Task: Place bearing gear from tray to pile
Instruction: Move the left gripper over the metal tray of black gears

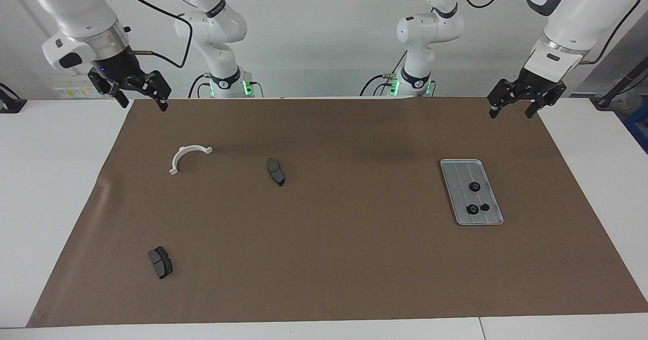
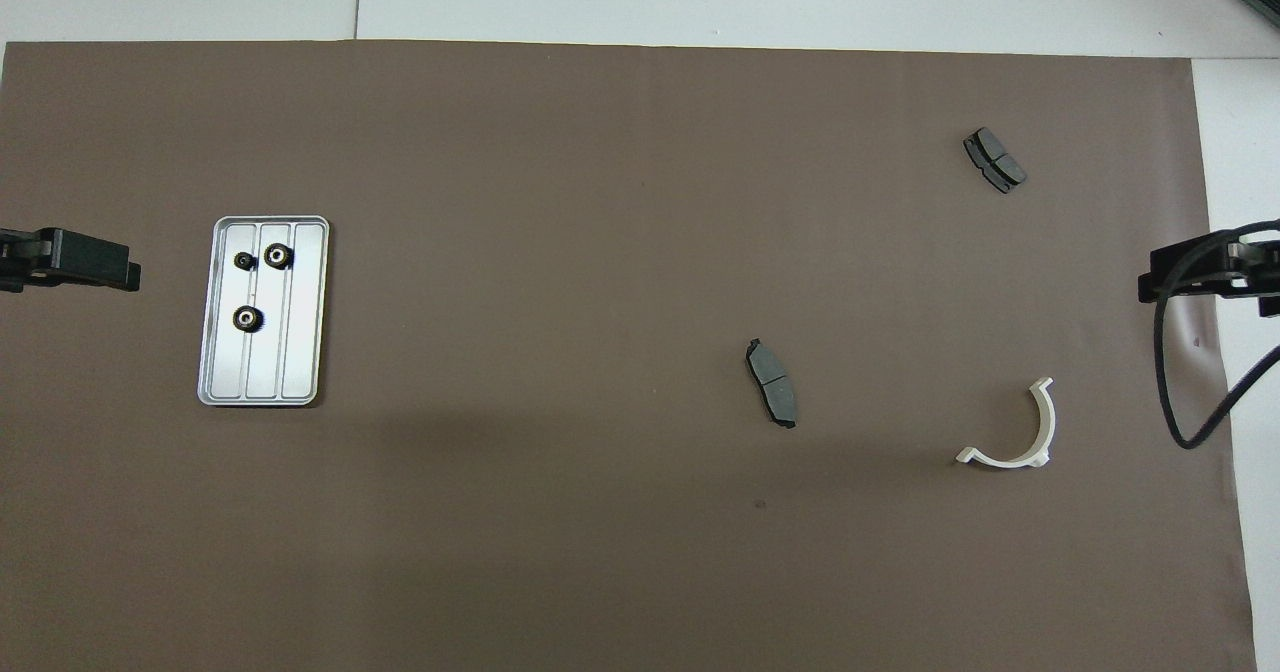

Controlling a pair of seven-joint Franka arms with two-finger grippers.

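- Three bearing gears (image 1: 474,186) are seen on the tray (image 1: 458,168), at the left arm's end of the table.
- The left gripper (image 1: 512,109) is held high, fingers spread and empty, over the mat, beside the tray.
- The left arm is judged the closer one; the tray's long axis runs away from the robots.
- The right gripper (image 1: 140,98) waits open near the pile's white bracket (image 1: 188,157).
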